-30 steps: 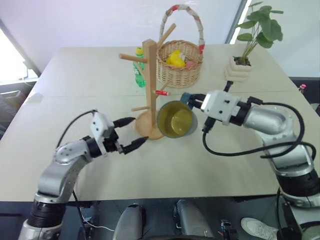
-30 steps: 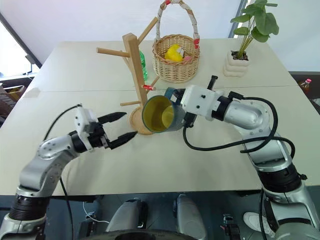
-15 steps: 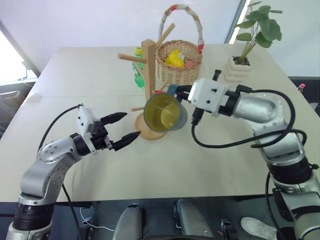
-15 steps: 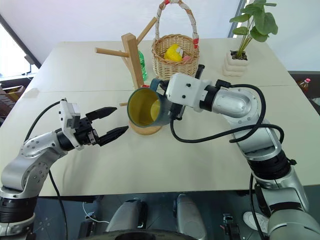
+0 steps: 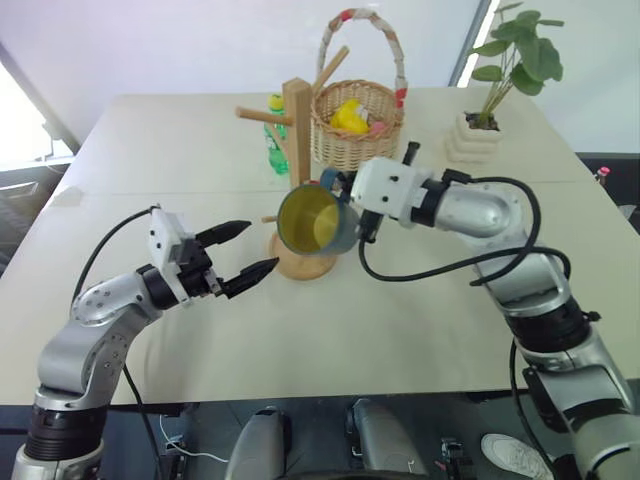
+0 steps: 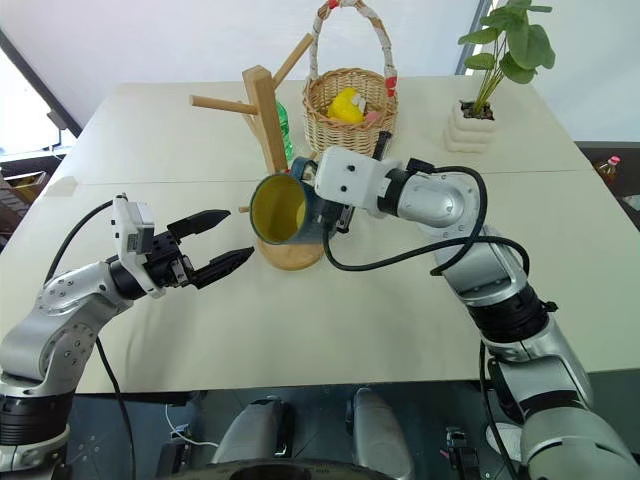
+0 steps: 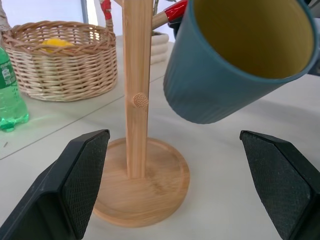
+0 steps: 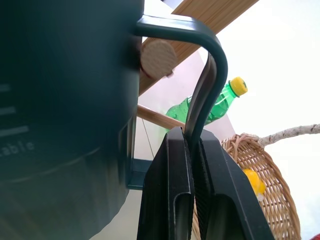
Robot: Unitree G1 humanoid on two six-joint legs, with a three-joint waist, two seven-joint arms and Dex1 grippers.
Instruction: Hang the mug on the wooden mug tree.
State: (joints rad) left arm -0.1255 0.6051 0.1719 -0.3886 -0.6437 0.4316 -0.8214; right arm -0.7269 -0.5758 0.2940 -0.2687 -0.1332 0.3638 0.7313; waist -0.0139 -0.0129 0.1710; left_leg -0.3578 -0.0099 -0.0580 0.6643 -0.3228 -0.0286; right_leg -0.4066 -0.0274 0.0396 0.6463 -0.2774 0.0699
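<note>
The mug (image 5: 312, 220), teal-blue with a yellow-green inside, hangs tipped on its side in the air, mouth toward me, right in front of the wooden mug tree (image 5: 297, 125). My right gripper (image 8: 192, 147) is shut on the mug's loop handle (image 8: 205, 85). Through that loop the round end of a wooden peg (image 8: 157, 57) shows. The red-tipped peg (image 7: 175, 10) sits just behind the mug's rim. My left gripper (image 5: 260, 246) is open and holds nothing. It hovers over the table left of the tree's round base (image 7: 145, 185), pointing at it.
Behind the tree stand a tall-handled wicker basket (image 5: 358, 135) with yellow items inside and a green plastic bottle (image 5: 272, 150). A potted plant (image 5: 478, 138) in a white pot is at the back right. The table's front edge (image 5: 330, 395) runs close below the arms.
My right gripper has carried the mug to the left and up against the tree's post. The left gripper stays open and in about the same place.
</note>
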